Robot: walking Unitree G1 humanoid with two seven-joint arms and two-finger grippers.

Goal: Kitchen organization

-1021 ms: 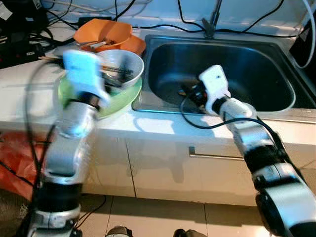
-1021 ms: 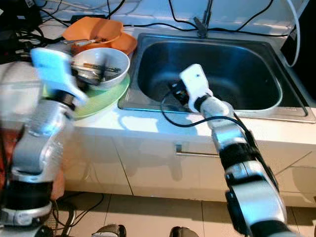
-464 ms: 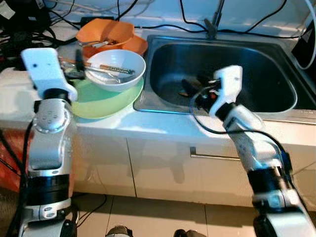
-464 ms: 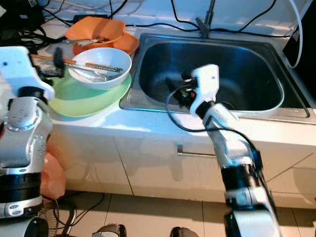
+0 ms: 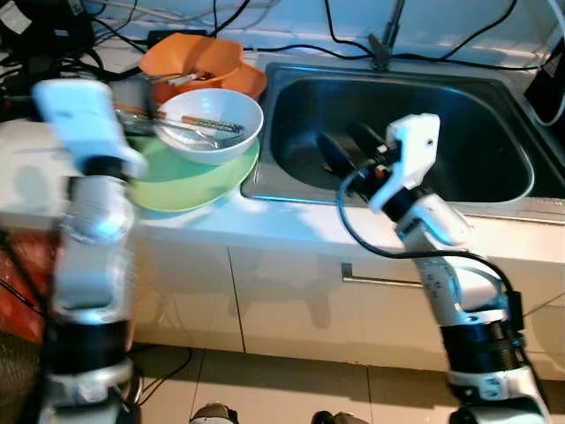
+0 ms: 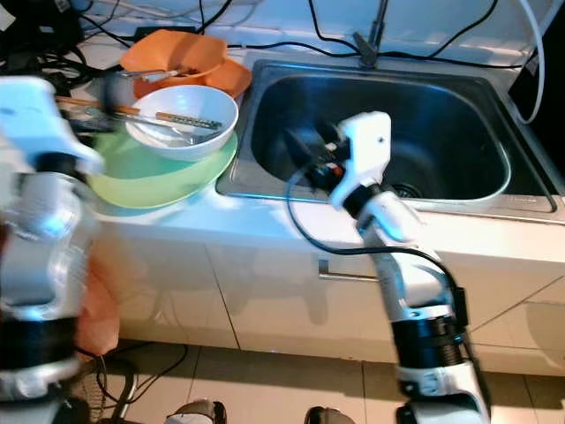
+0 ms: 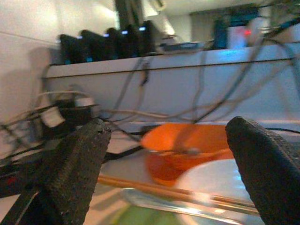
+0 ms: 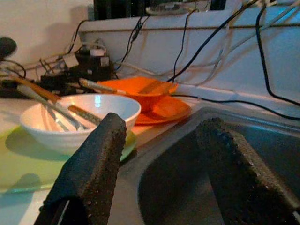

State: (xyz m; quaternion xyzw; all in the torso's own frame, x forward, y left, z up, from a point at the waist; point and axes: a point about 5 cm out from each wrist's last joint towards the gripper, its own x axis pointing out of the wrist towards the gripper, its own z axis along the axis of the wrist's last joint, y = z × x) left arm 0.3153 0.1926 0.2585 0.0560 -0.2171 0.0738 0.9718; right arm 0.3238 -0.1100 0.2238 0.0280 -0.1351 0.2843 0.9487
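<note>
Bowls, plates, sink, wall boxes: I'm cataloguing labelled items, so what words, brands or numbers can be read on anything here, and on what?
None can be read.
White bowl, orange bowl, green plate, sink: no print seen.
Dark boxes on the shelf: small lights, too blurred for text.

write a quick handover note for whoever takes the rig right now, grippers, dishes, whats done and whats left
Left gripper: jaws open, empty, raised over the counter left of the dishes, facing the orange bowl.
Right gripper: jaws open, empty, held over the sink near its left wall.
Dishes: white bowl with chopsticks and cutlery across it sits on the green plate beside the sink. The orange bowl, also holding utensils, sits on an orange plate behind.
Done: nothing visibly sorted; all dishes sit on the counter.
Left: pick up and sort the bowls, plates and utensils. Watch the cables along the back wall.
</note>
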